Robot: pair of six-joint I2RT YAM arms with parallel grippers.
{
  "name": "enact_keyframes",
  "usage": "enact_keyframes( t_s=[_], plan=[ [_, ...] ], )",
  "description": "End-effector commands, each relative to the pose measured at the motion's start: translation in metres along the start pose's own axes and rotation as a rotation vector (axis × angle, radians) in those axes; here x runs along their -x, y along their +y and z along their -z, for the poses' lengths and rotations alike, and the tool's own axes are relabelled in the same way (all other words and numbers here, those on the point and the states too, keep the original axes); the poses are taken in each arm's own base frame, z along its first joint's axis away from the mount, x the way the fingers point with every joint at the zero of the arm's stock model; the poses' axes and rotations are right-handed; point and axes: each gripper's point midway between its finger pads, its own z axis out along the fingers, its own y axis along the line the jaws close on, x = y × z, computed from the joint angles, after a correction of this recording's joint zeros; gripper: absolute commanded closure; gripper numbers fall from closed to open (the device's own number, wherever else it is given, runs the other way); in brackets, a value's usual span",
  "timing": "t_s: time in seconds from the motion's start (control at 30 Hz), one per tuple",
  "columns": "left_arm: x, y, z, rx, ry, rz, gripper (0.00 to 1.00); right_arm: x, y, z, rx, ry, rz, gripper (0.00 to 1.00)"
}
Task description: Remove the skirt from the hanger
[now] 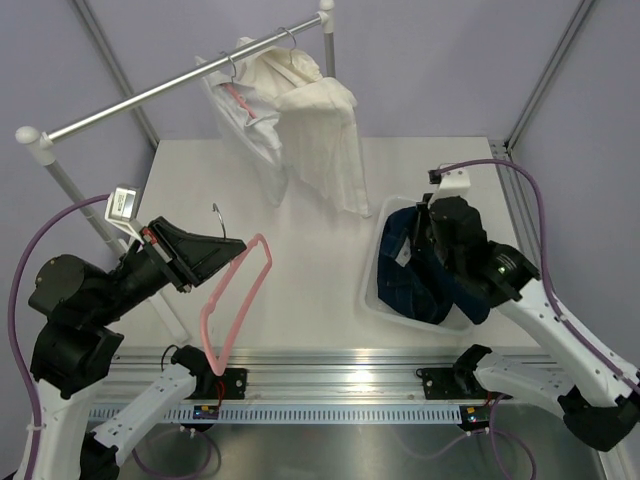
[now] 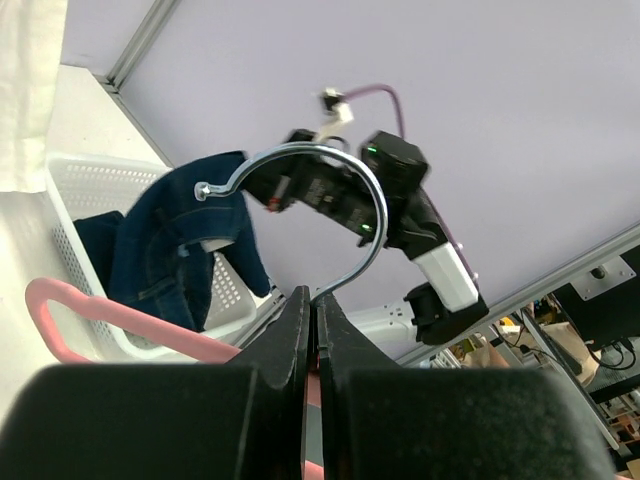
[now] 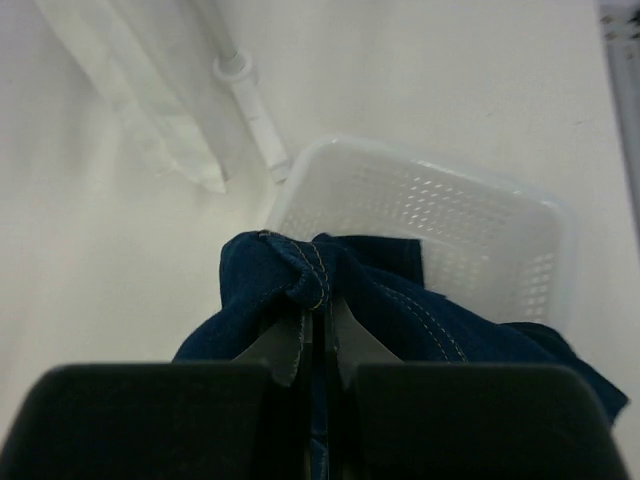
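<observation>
My left gripper (image 1: 228, 246) is shut on the neck of a pink hanger (image 1: 236, 296) with a metal hook (image 1: 217, 215), held bare above the table's left side. In the left wrist view the hook (image 2: 330, 190) rises from between my closed fingers (image 2: 290, 340). My right gripper (image 1: 420, 235) is shut on a dark blue denim skirt (image 1: 420, 280) and holds it over the white basket (image 1: 375, 290). In the right wrist view the skirt (image 3: 330, 280) bunches around my fingertips (image 3: 318, 325), with the basket (image 3: 450, 210) beyond.
A clothes rail (image 1: 170, 85) crosses the back left on white posts. White garments (image 1: 300, 120) hang from it on hangers. A metal track (image 1: 330, 385) runs along the table's near edge.
</observation>
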Motion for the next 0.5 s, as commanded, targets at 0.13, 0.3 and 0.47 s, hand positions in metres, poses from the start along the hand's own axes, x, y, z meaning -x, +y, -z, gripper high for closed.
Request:
enact_keyframes(
  t_s=[0.13, 0.3, 0.47],
  plan=[
    [0.008, -0.013, 0.008, -0.022, -0.034, -0.032, 1.00, 0.032, 0.063, -0.003, 0.269, -0.065, -0.208, 1.00],
    [0.004, -0.006, 0.002, -0.022, -0.022, -0.016, 1.00, 0.073, 0.097, 0.025, 0.499, -0.160, -0.275, 1.00],
    [0.004, -0.005, 0.002, -0.025, -0.026, -0.015, 1.00, 0.069, 0.081, 0.014, 0.378, -0.127, -0.288, 1.00]
  ],
)
